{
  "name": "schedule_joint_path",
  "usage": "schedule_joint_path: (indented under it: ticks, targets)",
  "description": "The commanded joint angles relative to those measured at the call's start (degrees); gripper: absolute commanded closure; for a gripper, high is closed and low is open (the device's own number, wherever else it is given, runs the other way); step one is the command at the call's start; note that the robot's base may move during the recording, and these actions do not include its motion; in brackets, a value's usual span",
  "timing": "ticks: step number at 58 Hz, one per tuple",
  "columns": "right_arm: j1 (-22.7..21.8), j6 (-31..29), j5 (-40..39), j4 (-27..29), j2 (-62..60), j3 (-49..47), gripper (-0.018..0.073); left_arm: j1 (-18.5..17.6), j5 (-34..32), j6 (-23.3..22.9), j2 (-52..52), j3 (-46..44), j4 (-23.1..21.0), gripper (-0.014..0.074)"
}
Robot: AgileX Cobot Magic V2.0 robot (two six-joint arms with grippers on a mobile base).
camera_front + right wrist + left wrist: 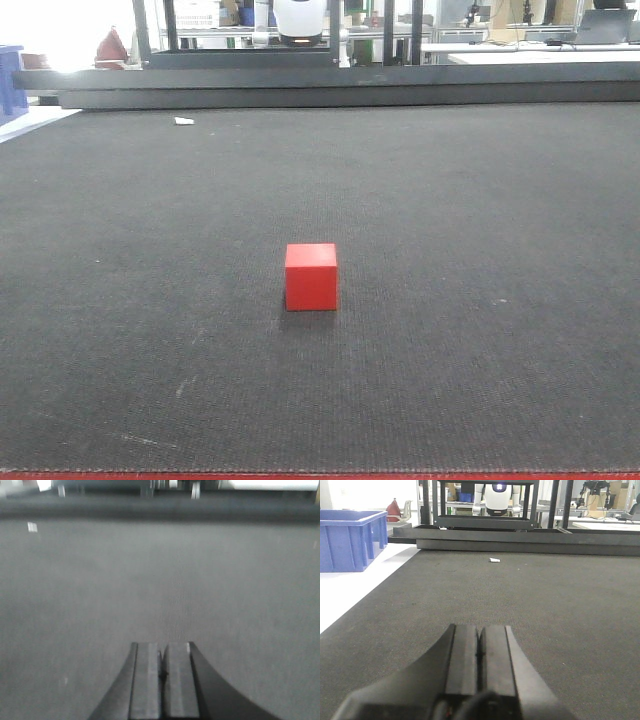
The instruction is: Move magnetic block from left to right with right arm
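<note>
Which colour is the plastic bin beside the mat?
Blue; the plastic bin shows best in the left wrist view.

Dark grey carpet-textured mat [450, 200] fills the foreground, with a red strip [320, 476] along its near edge. Low dark metal frame [350, 85] borders the far side, small white scrap [184, 121] near it. Blue plastic bin [350, 537] sits on a white surface [345, 605] at left. Racks [440, 500] and desks [520, 45] behind. Strong glare [70, 30] upper left.
</note>
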Motion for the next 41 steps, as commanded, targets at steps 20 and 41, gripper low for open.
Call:
schedule_joint_path:
  ticks: [20,41]
  targets:
    - [9.77,6.18,-2.05,-3.33,18.49,-7.56,0.0502,-0.28,-4.67,-0.49,-0.55,0.51,-0.4,0.0713]
    - [17.71,25.04,1.82,-13.91,37.39,-16.49,0.0334,-0.28,-4.67,-0.49,-0.55,0.51,-0.4,0.0713]
